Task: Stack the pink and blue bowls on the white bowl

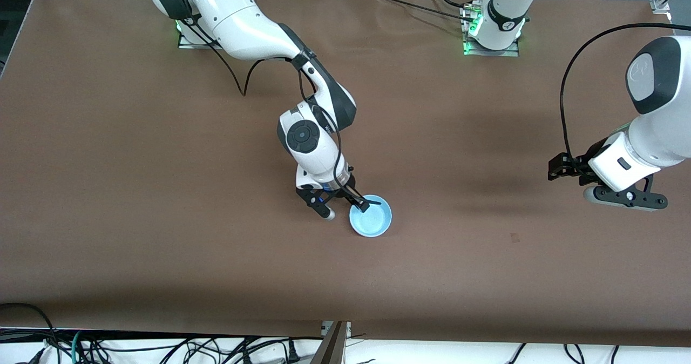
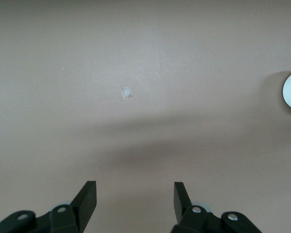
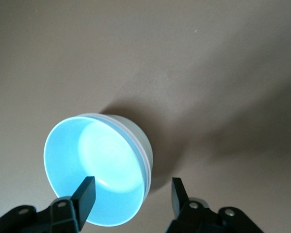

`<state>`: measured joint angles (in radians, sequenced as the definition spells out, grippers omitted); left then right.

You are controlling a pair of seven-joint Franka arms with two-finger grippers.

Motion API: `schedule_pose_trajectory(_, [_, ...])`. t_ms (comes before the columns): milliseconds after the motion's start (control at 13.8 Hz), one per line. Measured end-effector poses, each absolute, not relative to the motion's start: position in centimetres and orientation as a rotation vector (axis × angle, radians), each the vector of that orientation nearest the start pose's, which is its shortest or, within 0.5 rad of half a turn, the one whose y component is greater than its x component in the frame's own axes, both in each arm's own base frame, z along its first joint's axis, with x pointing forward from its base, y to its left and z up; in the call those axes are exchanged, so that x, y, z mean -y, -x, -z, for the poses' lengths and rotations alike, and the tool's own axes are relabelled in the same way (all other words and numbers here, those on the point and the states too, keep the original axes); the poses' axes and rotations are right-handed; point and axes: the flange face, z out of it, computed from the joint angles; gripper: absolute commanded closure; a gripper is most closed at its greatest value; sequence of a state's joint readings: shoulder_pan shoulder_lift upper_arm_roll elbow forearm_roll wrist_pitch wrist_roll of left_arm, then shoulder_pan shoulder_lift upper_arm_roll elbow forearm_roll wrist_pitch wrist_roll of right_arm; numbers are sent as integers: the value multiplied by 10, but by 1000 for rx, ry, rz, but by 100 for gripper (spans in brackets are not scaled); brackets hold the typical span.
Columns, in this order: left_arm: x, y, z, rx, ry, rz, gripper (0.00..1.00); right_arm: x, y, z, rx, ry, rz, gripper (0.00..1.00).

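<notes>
Both arms out over the worktop, jaws parted

The right gripper [image 1: 345, 208] hangs low at mid-worktop on a downward-bent wrist, jaws apart, one finger [image 3: 85, 193] inside a bowl's rim and the other outside it. The left gripper [image 1: 561, 168] waits high over the left arm's end, pointing straight down, jaws apart with nothing between them.

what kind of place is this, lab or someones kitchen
Most likely a robotics lab: two white arms are bolted to a brown-covered table, loose cables run along its edge, and only a blue bowl is set out.
</notes>
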<state>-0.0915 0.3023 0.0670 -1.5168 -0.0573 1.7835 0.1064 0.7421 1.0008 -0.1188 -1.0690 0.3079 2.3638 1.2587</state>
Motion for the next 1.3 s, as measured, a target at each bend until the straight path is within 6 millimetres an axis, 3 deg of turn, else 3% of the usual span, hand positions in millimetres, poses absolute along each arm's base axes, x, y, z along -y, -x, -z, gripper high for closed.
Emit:
schedule_pose_trajectory(145, [26, -648, -486, -191, 3173, -54, 27, -487, -639, -267, -1046, 2633, 81, 0])
schedule_pose_trajectory(290, [26, -648, -486, -191, 3173, -55, 27, -469, -650, -298, -1008, 2675, 109, 0])
schedule_pose_trajectory(507, [26, -648, -485, -191, 3173, -49, 26, -424, -669, -349, -923, 2755, 98, 0])
schedule_pose_trajectory(652, [25, -649, -484, -190, 3173, -45, 26, -373, -687, -381, -869, 2803, 65, 0])
schedule_pose_trajectory(869, [25, -649, -482, -188, 3173, -38, 25, -276, -707, -427, -740, 2883, -24, 0])
schedule_pose_trajectory(1086, [25, -649, -480, -188, 3173, -41, 25, -189, -703, -480, -605, 2929, -130, 0])
schedule_pose_trajectory(1304, [25, -649, -480, -188, 3173, -38, 25, -115, -682, -535, -495, 2939, -110, 0])
